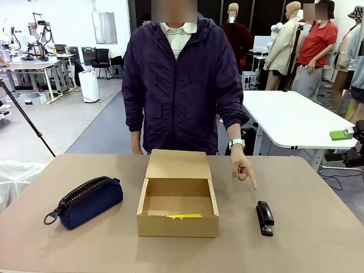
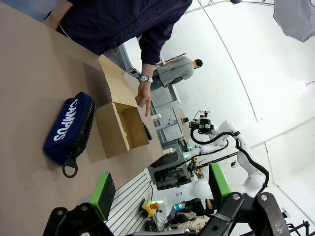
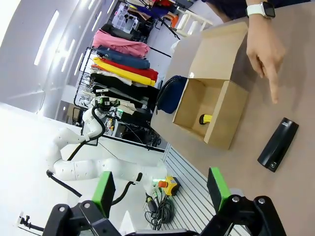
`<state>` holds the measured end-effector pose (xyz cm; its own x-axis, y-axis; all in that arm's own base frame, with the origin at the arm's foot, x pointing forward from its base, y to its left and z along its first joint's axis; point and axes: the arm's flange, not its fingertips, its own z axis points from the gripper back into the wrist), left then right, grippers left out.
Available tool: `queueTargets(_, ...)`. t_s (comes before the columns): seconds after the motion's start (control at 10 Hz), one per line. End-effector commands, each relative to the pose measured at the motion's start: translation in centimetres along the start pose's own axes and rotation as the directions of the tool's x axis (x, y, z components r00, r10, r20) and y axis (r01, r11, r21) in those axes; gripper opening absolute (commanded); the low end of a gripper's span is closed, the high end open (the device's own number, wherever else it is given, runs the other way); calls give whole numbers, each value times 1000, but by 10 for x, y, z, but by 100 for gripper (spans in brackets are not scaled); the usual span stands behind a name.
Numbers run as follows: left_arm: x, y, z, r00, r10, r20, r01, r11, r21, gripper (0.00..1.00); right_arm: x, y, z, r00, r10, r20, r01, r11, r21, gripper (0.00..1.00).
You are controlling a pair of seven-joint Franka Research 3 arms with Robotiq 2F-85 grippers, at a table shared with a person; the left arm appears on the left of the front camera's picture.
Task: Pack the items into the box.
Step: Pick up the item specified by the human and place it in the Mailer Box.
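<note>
Box [image 1: 177, 224] stands open in the middle of the worktop [image 1: 318, 227], its lid flap raised at the far side, and the yellow tool [image 1: 185, 216] is seen lying inside against the near wall, so that part of the packing is judged done. Left to pack is the stapler [image 1: 264, 218], which lies flat on the worktop to the right of the box, apart from it, with its length running near to far. A navy pouch [image 1: 88, 202] rests left of the box and is not touched by anything. The left fingers [image 2: 104, 194] are spread with nothing between them, and the right fingers [image 3: 216, 189] are likewise spread and empty, both held well off the things. A person's hand [image 1: 243, 169] hangs at the far side of the stapler, one finger pointed down toward it; room on that side is therefore taken. Bare worktop is left between box and stapler, to the stapler's right, and on its near side before the worktop's edge. The box is open from above, with the raised flap closing off the far side only, so the right wall would have to be cleared on the way in.
</note>
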<state>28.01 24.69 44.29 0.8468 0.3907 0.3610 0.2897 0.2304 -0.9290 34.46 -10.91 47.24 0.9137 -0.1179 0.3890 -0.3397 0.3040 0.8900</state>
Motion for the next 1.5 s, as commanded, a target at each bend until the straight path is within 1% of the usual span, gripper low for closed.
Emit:
queueTargets(0.0,-1,-2,1,1000,-6,-2,6,1000,-10,100,1,3,1,1000,8,-10,-8,1000,5,100)
queueTargets(0.5,-1,-2,1,1000,-6,-2,6,1000,-10,100,0,0,0,1000,0,0,0,1000,0,100)
queueTargets(0.6,-1,-2,1,1000,-6,-2,6,1000,-10,100,32,-6,-47,962,-197,-190,138,948,-285,100)
queueTargets(0.7,-1,-2,1,1000,-6,-2,6,1000,-10,100,54,2,-91,902,-335,-272,134,817,-561,100)
queueTargets(0.8,-1,-2,1,1000,-6,-2,6,1000,-10,100,67,12,-130,850,-437,-293,67,643,-763,100)
queueTargets(0.9,-1,-2,1,1000,-6,-2,6,1000,-10,100,76,13,-169,800,-531,-279,-40,418,-908,100)
queueTargets(1.0,-1,-2,1,1000,-6,-2,6,1000,-10,100,77,12,-191,793,-571,-212,-83,244,-966,100)
queueTargets(1.1,-1,-2,1,1000,-6,-2,6,1000,-10,100,78,9,-209,818,-562,-124,-135,22,-991,100)
queueTargets(1.2,-1,-2,1,1000,-6,-2,6,1000,-10,100,77,5,-215,826,-547,-133,-184,-40,-982,100)
queueTargets(1.3,-1,-2,1,1000,-6,-2,6,1000,-10,100,73,8,-218,813,-556,-173,-217,-13,-976,100)
queueTargets(1.4,-1,-2,1,1000,-6,-2,6,1000,-10,100,73,12,-212,832,-518,-198,-215,29,-976,100)
